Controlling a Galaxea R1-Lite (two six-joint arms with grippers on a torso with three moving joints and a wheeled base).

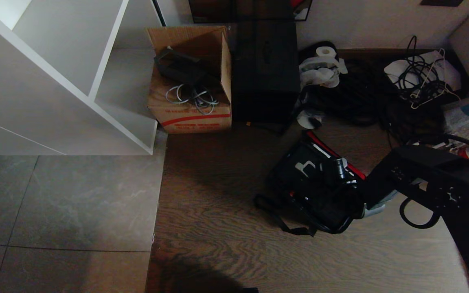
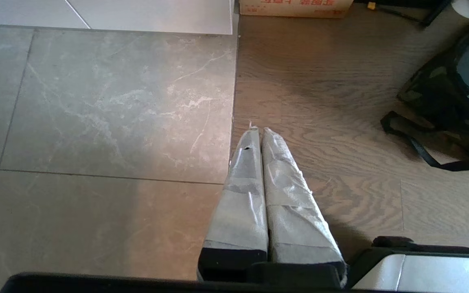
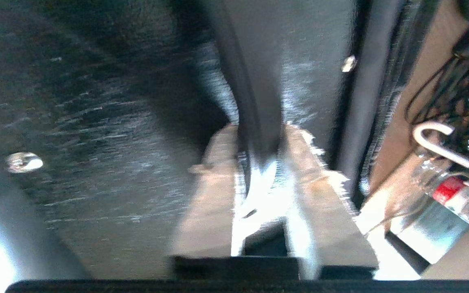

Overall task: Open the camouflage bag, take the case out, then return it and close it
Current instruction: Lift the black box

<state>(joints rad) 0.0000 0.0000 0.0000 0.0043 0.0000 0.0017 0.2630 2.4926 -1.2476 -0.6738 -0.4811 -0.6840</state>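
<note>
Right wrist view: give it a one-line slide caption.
Right gripper pinches a dark strap-like strip against the camouflage bag, beside a clear bottle and tangled cables.

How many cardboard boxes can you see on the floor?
1. The cardboard box sits open beside the white shelf, with cables inside. More may be hidden behind the clutter by the wall.

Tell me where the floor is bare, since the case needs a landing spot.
Bare: wood floor between the bag and the tiles, below the cardboard box. Crowded: cables and clutter along the wall beyond the bag, where the right gripper works.
</note>
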